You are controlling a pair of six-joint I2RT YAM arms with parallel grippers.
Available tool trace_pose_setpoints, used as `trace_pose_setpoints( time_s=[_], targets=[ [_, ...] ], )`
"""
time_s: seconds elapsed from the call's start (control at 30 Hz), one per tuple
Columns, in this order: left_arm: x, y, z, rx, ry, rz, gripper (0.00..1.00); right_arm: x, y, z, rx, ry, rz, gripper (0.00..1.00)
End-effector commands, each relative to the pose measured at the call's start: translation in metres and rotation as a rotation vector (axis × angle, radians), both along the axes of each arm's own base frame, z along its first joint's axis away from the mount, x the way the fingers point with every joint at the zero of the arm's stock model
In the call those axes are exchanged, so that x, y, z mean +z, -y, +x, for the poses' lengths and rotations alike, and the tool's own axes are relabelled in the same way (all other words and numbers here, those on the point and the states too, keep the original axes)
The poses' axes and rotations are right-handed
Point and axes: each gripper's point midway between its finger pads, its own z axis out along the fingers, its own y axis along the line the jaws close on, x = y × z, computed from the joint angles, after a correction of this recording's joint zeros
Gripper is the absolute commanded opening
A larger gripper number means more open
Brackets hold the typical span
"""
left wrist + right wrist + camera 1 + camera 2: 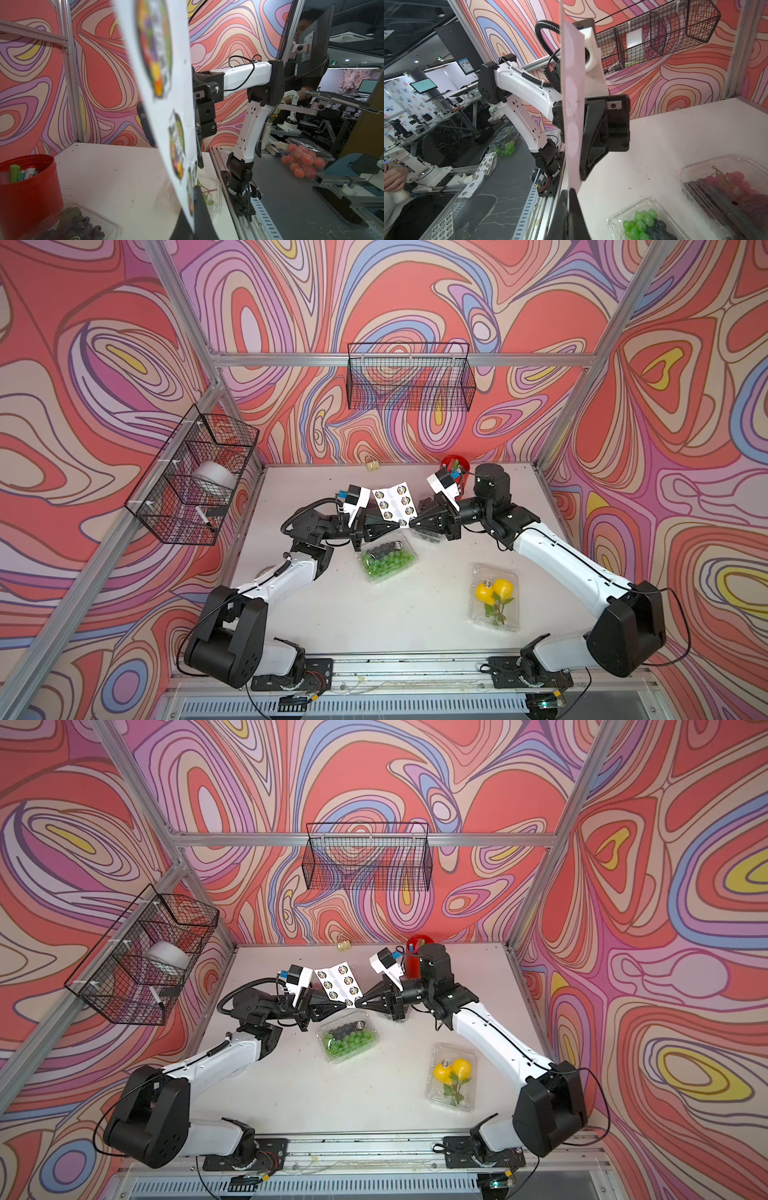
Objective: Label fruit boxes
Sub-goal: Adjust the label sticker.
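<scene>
Three fruit boxes are noted on the table [316, 614]. The box of green grapes [386, 560] lies near the middle, and a round sticker [397, 545] is seen on its lid. The box of yellow fruit [495, 599] lies to the near right, well apart from it, and also carries a sticker. The box of dark grapes [424, 536] sits just beyond the green one and is largely hidden beneath the right arm.

Above the boxes, a sticker sheet [392, 502] is held clear of the table, tilted up towards the far side. Its near corner is pinched from both sides. The left gripper [397, 525] is closed on it from the left, and the right gripper [411, 525] is closed on it from the right, the two tips almost meeting. Both wrist views confirm the sheet clamped between the fingers.

A red cup [455, 462] holding pens stands at the far right, behind the right arm. One wire basket [409, 377] is fixed to the far wall and another [195, 477] to the left wall.
</scene>
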Motion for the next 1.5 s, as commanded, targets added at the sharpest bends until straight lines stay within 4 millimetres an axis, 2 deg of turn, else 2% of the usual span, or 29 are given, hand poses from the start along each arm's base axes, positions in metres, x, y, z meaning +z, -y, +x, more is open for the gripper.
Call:
trace_pose_setpoints(
  time_s=[0.0,0.27,0.63,0.83,1.17,1.47],
  targets=[
    [0.012,0.002,-0.008,-0.032,0.072,-0.016,0.0,-0.001,0.001,-0.004,0.037,-0.008,0.013,0.0],
    [0.014,0.005,-0.011,-0.063,0.073,-0.019,0.0,-0.006,-0.002,0.008,-0.007,0.003,0.005,0.0],
    [0.016,0.006,-0.012,-0.069,0.083,-0.023,0.0,-0.01,-0.003,0.01,-0.017,-0.008,-0.006,0.0],
    [0.019,0.006,-0.014,-0.07,0.093,-0.026,0.0,-0.018,-0.001,0.019,-0.103,0.005,-0.051,0.0],
    [0.019,0.006,-0.013,-0.071,0.093,-0.025,0.0,-0.006,0.0,0.016,-0.093,0.034,-0.021,0.0],
    [0.012,0.006,-0.011,-0.066,0.081,-0.021,0.0,0.011,0.004,-0.009,0.038,0.042,0.036,0.0]
  ],
)
